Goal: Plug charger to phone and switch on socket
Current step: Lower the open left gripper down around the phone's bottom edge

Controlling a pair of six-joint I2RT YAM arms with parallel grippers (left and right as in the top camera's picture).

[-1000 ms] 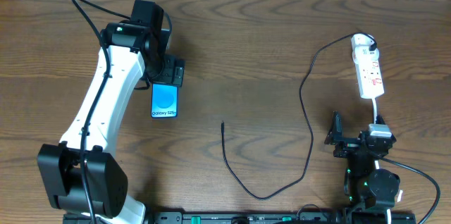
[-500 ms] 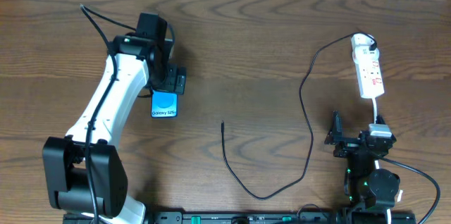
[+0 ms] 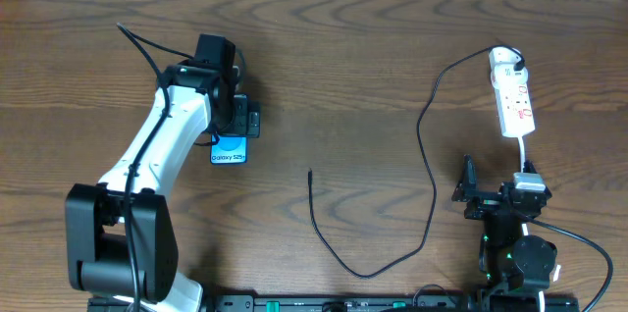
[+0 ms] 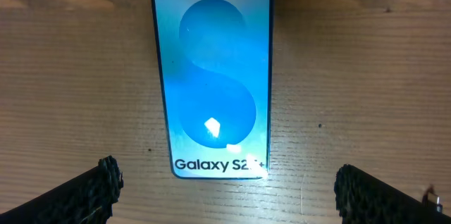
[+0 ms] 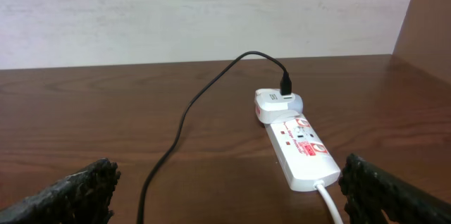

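Note:
The phone (image 3: 229, 151) lies flat on the wooden table, blue screen up; it is in the upper middle of the left wrist view (image 4: 211, 76). My left gripper (image 3: 238, 116) hovers over its far end, open and empty, fingers (image 4: 225, 196) wide on either side. The black charger cable (image 3: 429, 170) runs from an adapter in the white socket strip (image 3: 513, 98) down in a loop to its free plug tip (image 3: 310, 174) at table centre. My right gripper (image 3: 491, 197) is open and empty near the front right, facing the socket strip (image 5: 299, 146) and the cable (image 5: 183, 122).
The strip's white cord (image 3: 525, 155) runs toward the right arm's base. A white wall (image 5: 211, 13) stands behind the table's far edge.
My left arm has moved down toward the phone, so the gripper now covers more of the phone's far end. The right arm, cable and socket strip have not moved.

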